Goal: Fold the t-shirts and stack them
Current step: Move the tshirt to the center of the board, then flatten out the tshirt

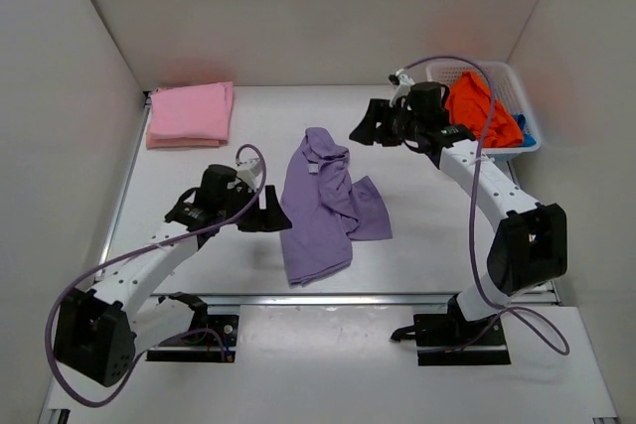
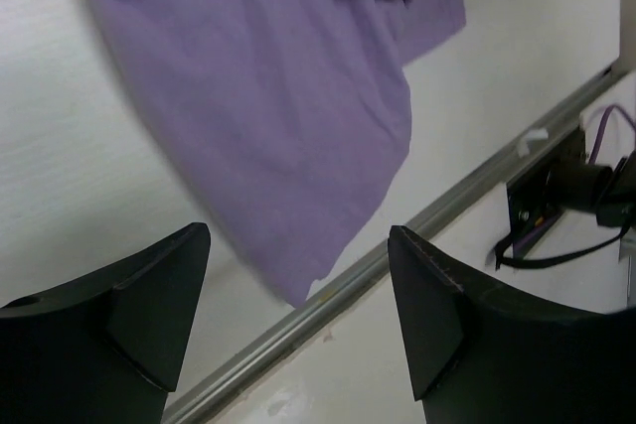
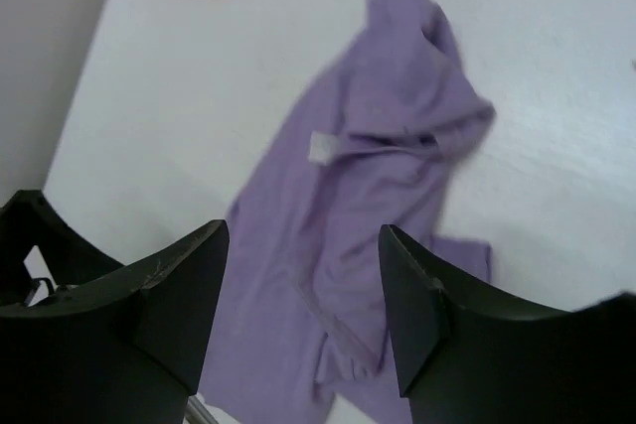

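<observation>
Right now your left gripper is hovering just beside the near left edge of the purple t-shirt. Its jaws are standing wide apart and gripping nothing. From its wrist camera you are seeing the shirt's hem corner lying on the table ahead of the fingers. Your right gripper is hanging off the shirt's far right side, jaws likewise spread wide and holding nothing. The purple t-shirt is lying crumpled lengthwise in the middle of the table, its white neck label showing near the collar at the far end. The pink t-shirt is sitting folded in the far left corner. The orange t-shirt is spilling over the white basket at the far right, with a bit of the blue t-shirt peeking out beside it.
</observation>
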Controlling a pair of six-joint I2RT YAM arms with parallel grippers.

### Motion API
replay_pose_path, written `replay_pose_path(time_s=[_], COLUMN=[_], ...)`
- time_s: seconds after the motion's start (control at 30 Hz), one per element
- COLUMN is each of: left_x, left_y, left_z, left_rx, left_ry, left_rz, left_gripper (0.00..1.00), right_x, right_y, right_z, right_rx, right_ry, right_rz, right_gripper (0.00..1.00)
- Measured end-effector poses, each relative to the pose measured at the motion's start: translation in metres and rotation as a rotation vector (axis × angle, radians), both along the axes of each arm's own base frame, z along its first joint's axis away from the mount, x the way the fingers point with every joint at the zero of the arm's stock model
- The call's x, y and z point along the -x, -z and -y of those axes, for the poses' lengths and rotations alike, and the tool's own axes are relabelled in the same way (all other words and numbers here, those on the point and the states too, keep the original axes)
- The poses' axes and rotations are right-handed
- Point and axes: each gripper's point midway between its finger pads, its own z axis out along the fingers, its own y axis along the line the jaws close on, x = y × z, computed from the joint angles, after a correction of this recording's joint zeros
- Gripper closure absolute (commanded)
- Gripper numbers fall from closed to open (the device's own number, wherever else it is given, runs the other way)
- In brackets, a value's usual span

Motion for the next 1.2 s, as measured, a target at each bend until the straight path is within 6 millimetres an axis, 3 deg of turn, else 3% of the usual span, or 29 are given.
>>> replay_pose_path(time_s=[0.1,0.3,0.43,0.6,0.8,0.9,1.2], left_x=[0.014,0.032,0.035,0.032,0.015,0.003,-0.008], left_y=[0.016,0.049,0.07,0.085,0.077,0.075,0.093], left_z=[0.015,0.047,0.072,0.099,0.116,0.127,0.155], left_rx=[-0.029,-0.102,-0.146,-0.176,-0.154,-0.129,-0.151], left_ry=[0.067,0.169,0.215,0.233,0.184,0.162,0.142], left_rz=[-0.054,-0.152,-0.212,-0.249,-0.228,-0.216,-0.241], left_gripper=[0.17,0.17,0.16,0.17,0.18,0.18,0.19], right_x=[0.008,0.017,0.034,0.071,0.128,0.142,0.145], right_y=[0.032,0.034,0.062,0.123,0.194,0.208,0.224], right_z=[0.027,0.076,0.092,0.094,0.1,0.099,0.071], right_rx=[0.046,0.096,0.142,0.219,0.275,0.282,0.22], right_ry=[0.07,0.199,0.229,0.214,0.201,0.195,0.143], right_rz=[-0.094,-0.084,-0.154,-0.313,-0.511,-0.558,-0.577], right_gripper=[0.39,0.43,0.46,0.47,0.47,0.47,0.48])
